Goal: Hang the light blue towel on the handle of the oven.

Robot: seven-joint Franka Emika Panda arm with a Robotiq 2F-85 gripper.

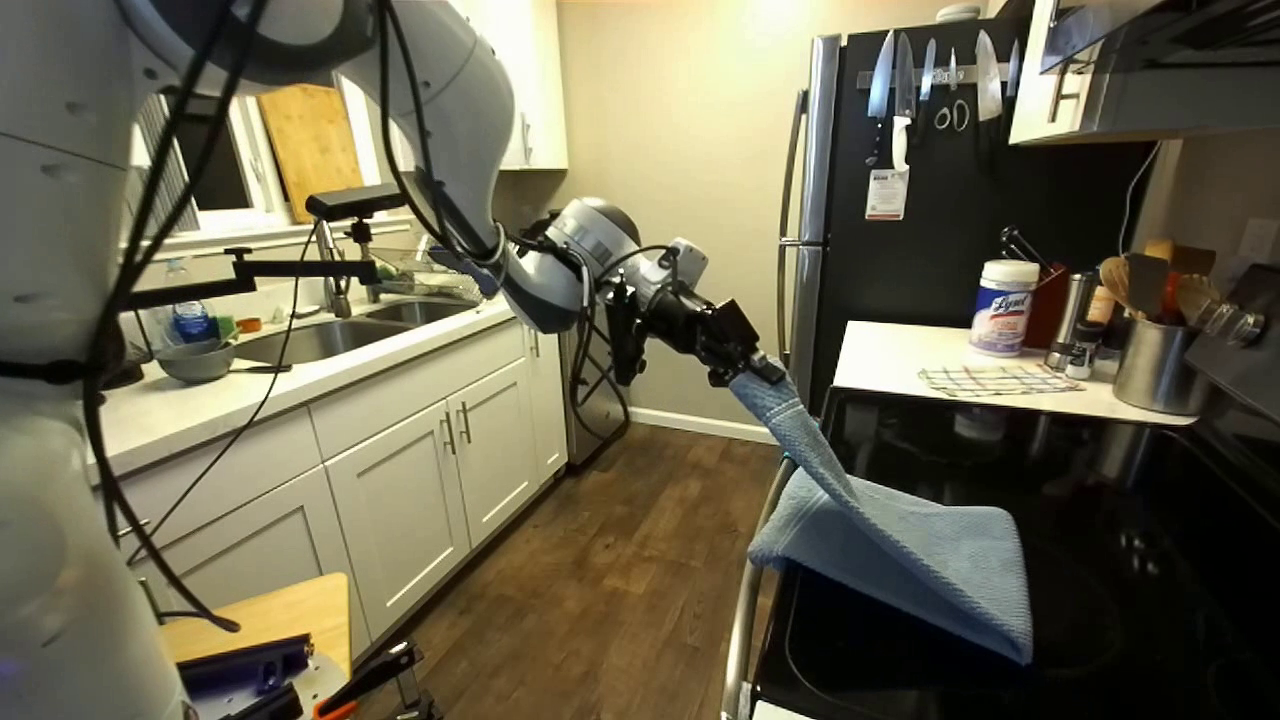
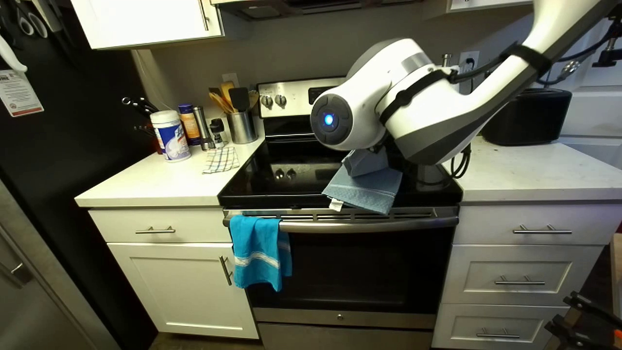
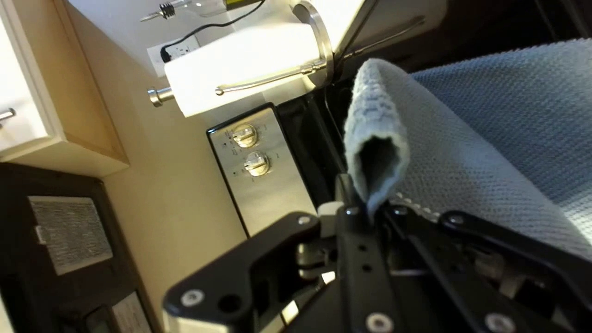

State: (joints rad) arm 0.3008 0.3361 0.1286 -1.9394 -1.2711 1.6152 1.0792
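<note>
Gripping one light blue towel (image 1: 890, 545) by a bunched end, the end effector (image 3: 370, 208) had its two fingers (image 3: 352, 226) clamped on the fabric, while the rest lay on one cooktop (image 1: 1110, 570), a single white tag (image 2: 336, 204) showing at the front edge, above one oven handle (image 2: 369, 227). One turquoise towel (image 2: 258, 253) hung over that handle; one Lysol canister (image 1: 1003, 308) stood near one checked cloth (image 2: 221, 160). The lone robot arm (image 1: 450, 100) arched down from the upper left in an exterior view, wrist (image 1: 590, 240) bent, the end effector tilted downward.
</note>
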